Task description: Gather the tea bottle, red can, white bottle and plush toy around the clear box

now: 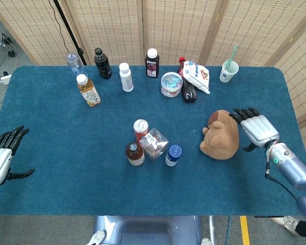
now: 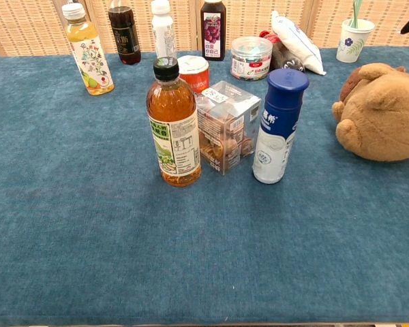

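The right hand (image 1: pixel 256 128) has a smooth silver-white back and thin black fingers. The fingers are spread apart and it holds nothing. It hangs just beside the plush toy (image 1: pixel 221 135), and whether they touch cannot be told. The plush toy is brown, soft and round, and lies on the fuzzy blue table (image 1: pixel 66 148).

Further out past the toy from this hand stands the white bottle (image 2: pixel 278 127), a tall tube with a dark blue cap. It is right next to the clear box (image 2: pixel 225 127), a see-through cube with shiny sides. The tea bottle (image 2: pixel 173 125) is see-through plastic with brown tea, on the box's other side. The red can (image 2: pixel 193 71) is a short round tin just behind the box.

The left hand (image 1: pixel 1 155) is far off at the table's other edge, fingers spread, holding nothing.
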### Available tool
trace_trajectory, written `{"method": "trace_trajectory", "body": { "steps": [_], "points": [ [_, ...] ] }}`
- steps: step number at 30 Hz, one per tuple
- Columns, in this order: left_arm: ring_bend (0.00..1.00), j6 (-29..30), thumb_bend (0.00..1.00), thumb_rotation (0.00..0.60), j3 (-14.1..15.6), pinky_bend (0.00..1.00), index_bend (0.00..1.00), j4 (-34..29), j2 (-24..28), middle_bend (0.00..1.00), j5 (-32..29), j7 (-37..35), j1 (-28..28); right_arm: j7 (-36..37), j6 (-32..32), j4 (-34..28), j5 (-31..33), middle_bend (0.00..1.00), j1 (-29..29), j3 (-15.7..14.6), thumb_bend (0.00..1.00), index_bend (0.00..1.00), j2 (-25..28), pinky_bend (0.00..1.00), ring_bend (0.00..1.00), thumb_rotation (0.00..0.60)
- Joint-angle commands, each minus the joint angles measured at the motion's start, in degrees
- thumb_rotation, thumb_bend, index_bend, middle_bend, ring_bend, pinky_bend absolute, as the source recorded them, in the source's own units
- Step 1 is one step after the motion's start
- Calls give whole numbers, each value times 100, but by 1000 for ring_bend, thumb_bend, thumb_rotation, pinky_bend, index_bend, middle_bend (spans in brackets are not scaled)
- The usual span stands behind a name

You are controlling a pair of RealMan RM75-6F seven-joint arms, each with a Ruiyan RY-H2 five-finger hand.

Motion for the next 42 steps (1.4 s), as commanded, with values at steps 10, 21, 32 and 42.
{"method": "trace_trajectory", "body": {
  "steps": [10,21,32,42],
  "points": [
    [0,-288,114,600,-100,0,0,-105,-171,0,-452,546,-183,1008,195,1228,-1768,0,169,-368,0,0,-797,0,0,600],
    [0,-315,114,600,-147,0,0,-104,-255,0,-615,705,-228,1847,502,2100,-2529,0,413,-633,7,8,-1511,2,0,600],
    [0,-334,114,600,-158,0,0,-99,-250,0,-660,697,-239,2679,1728,3000,-2999,514,356,-701,916,626,-2191,635,524,600],
    [0,-333,114,600,-134,0,0,-84,-222,0,-577,602,-228,2880,2036,2871,-2767,515,551,-358,917,628,-2127,640,527,600]
  ]
}}
